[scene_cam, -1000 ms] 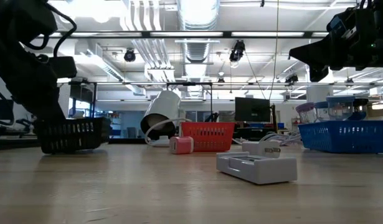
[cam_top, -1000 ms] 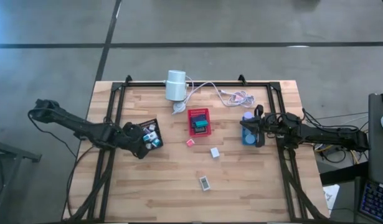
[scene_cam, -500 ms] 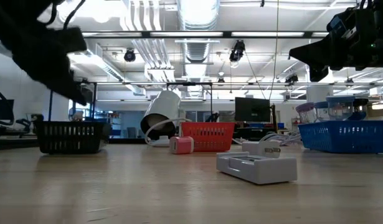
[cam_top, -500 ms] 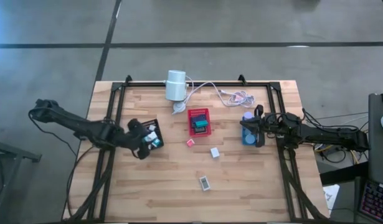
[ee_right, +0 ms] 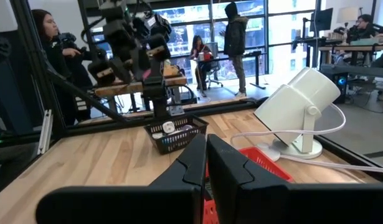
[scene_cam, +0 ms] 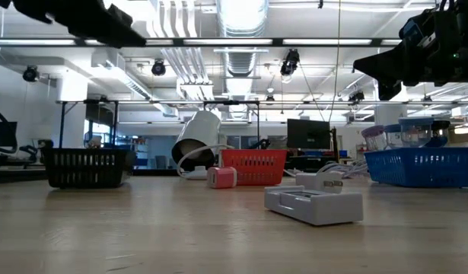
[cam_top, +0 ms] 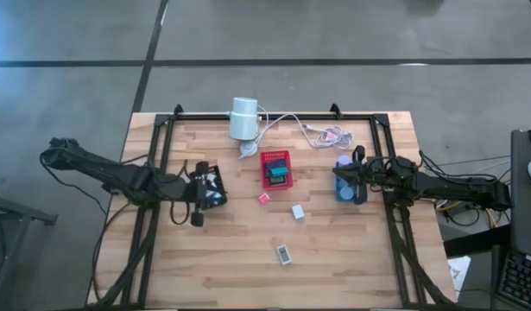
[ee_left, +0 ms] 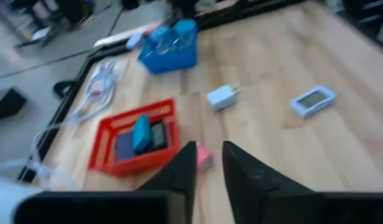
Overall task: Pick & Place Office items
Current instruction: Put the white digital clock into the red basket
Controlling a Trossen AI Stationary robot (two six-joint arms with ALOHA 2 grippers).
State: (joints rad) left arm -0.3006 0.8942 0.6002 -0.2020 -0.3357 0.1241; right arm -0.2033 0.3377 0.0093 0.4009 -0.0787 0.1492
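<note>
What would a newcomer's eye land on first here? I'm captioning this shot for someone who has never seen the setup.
Probably the red tray at the table's centre, holding teal and dark pieces, with the white cylinder and its cable behind it. Three loose items lie in front of it: a pink block, a white block and a small white display unit. The left gripper hovers beside the black tray.

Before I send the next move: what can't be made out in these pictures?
- Items in the black tray: high view, too small; low view, behind its mesh wall.
- Blue tray contents: high view, right gripper covers them.
- Left gripper: left wrist view blurred, grip unclear.
- Red tray items: blurred.
</note>
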